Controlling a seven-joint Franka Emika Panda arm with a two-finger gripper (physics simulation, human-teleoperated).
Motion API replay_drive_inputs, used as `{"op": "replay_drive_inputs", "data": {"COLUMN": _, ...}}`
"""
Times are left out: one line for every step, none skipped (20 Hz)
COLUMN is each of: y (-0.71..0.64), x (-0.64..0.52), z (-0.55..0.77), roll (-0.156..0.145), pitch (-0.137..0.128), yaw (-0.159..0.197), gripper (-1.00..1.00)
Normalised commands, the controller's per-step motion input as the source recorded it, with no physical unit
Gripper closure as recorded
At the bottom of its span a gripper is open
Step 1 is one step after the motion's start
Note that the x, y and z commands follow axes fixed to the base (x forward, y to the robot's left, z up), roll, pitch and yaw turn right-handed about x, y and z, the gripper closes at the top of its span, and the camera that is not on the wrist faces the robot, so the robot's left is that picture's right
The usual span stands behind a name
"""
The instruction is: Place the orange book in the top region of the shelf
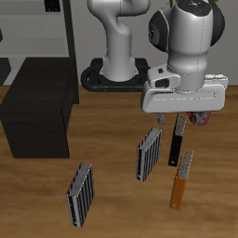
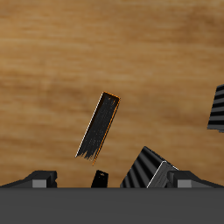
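Note:
The orange book point(image 1: 181, 182) stands on edge on the wooden table near the front edge. In the wrist view it point(image 2: 101, 127) shows edge-on as a thin dark strip with orange borders. My gripper point(image 1: 181, 119) hangs above the table, a little farther back than the book and well above it. Its fingers point(image 2: 39, 179) stand wide apart and hold nothing, with the gripper point(image 2: 112, 185) open. The shelf point(image 1: 37, 116) is a large black box with a flat bare top, across the table from the books.
A slim black book point(image 1: 176, 146) stands just behind the orange book, below the gripper point(image 2: 99, 178). Two dark grey ribbed books point(image 1: 149, 153) point(image 1: 82, 193) stand beside them point(image 2: 149, 171) point(image 2: 217, 105). A pale grey rack point(image 1: 37, 28) stands at the back.

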Motion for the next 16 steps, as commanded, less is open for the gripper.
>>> {"op": "replay_drive_inputs", "data": {"y": 0.17, "x": 0.27, "z": -0.18, "roll": -0.015, "pitch": -0.016, "yaw": -0.021, "gripper": -1.0}}
{"op": "replay_drive_inputs", "data": {"y": 0.16, "x": 0.29, "z": -0.24, "roll": 0.005, "pitch": 0.03, "yaw": -0.039, "gripper": -1.0}}
{"op": "replay_drive_inputs", "data": {"y": 0.05, "x": 0.17, "z": -0.08, "roll": -0.017, "pitch": -0.019, "yaw": -0.031, "gripper": -1.0}}
{"op": "replay_drive_inputs", "data": {"y": 0.29, "x": 0.24, "z": -0.22, "roll": -0.028, "pitch": -0.039, "yaw": -0.055, "gripper": -1.0}}
{"op": "replay_drive_inputs", "data": {"y": 0.24, "x": 0.17, "z": -0.19, "roll": 0.054, "pitch": 0.015, "yaw": -0.023, "gripper": -1.0}}
{"op": "replay_drive_inputs", "data": {"y": 0.13, "x": 0.16, "z": -0.2, "roll": -0.033, "pitch": 0.009, "yaw": -0.076, "gripper": -1.0}}
{"op": "replay_drive_inputs", "data": {"y": 0.2, "x": 0.05, "z": -0.23, "roll": -0.012, "pitch": -0.019, "yaw": -0.033, "gripper": -1.0}}
{"op": "replay_drive_inputs", "data": {"y": 0.33, "x": 0.0, "z": -0.3, "roll": 0.056, "pitch": -0.035, "yaw": 0.069, "gripper": -1.0}}
{"op": "replay_drive_inputs", "data": {"y": 0.21, "x": 0.1, "z": -0.33, "roll": 0.036, "pitch": 0.032, "yaw": -0.047, "gripper": -1.0}}
{"op": "replay_drive_inputs", "data": {"y": 0.26, "x": 0.11, "z": -0.31, "roll": 0.004, "pitch": -0.047, "yaw": 0.04, "gripper": -1.0}}
{"op": "replay_drive_inputs", "data": {"y": 0.23, "x": 0.07, "z": -0.36, "roll": 0.014, "pitch": 0.011, "yaw": 0.019, "gripper": -1.0}}
{"op": "replay_drive_inputs", "data": {"y": 0.23, "x": 0.06, "z": -0.36, "roll": 0.033, "pitch": -0.015, "yaw": 0.014, "gripper": -1.0}}
{"op": "replay_drive_inputs", "data": {"y": 0.18, "x": 0.05, "z": -0.44, "roll": 0.01, "pitch": 0.04, "yaw": -0.056, "gripper": -1.0}}
{"op": "replay_drive_inputs", "data": {"y": 0.2, "x": 0.03, "z": -0.41, "roll": 0.018, "pitch": -0.004, "yaw": 0.039, "gripper": -1.0}}
{"op": "replay_drive_inputs", "data": {"y": 0.04, "x": 0.0, "z": -0.34, "roll": -0.036, "pitch": -0.008, "yaw": -0.014, "gripper": -1.0}}
{"op": "replay_drive_inputs", "data": {"y": 0.13, "x": -0.06, "z": -0.25, "roll": 0.003, "pitch": -0.088, "yaw": 0.054, "gripper": -1.0}}
